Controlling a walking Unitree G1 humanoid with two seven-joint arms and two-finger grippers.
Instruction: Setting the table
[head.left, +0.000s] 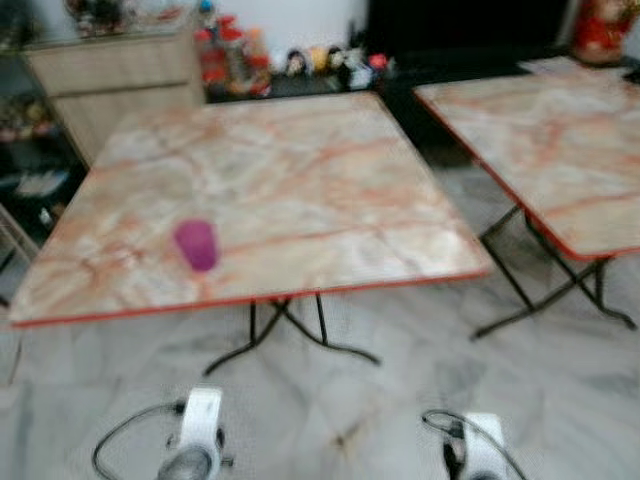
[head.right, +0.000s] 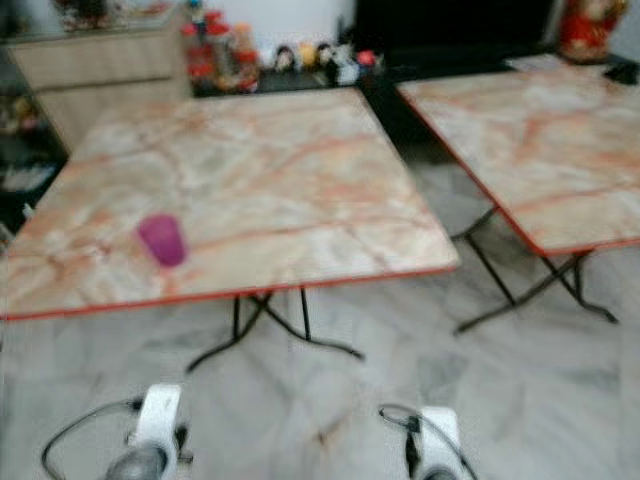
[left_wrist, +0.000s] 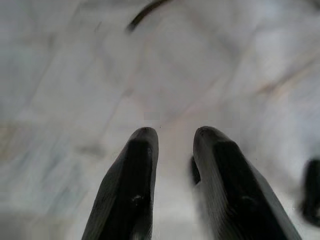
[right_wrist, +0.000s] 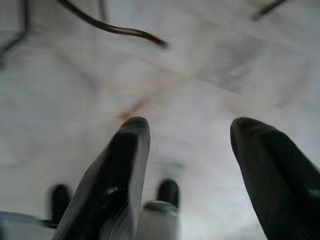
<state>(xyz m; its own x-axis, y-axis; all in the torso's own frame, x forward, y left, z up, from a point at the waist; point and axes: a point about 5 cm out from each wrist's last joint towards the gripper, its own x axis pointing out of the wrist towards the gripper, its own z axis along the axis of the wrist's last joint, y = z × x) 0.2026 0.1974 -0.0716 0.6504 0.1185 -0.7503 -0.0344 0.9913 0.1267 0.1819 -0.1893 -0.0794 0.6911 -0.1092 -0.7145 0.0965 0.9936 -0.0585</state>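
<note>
Left wrist view: left gripper slightly parted, right gripper wider, both empty above floor.

My purple cup sits on a cream tabletop veined orange (red-edged); the floor is grey marble.

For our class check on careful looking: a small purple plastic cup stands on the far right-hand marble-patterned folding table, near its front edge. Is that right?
Not quite. The small purple plastic cup stands on the nearer, left-hand marble-patterned folding table, near its front edge, not on the right-hand marble-patterned table. The left eye view shows this.
</note>
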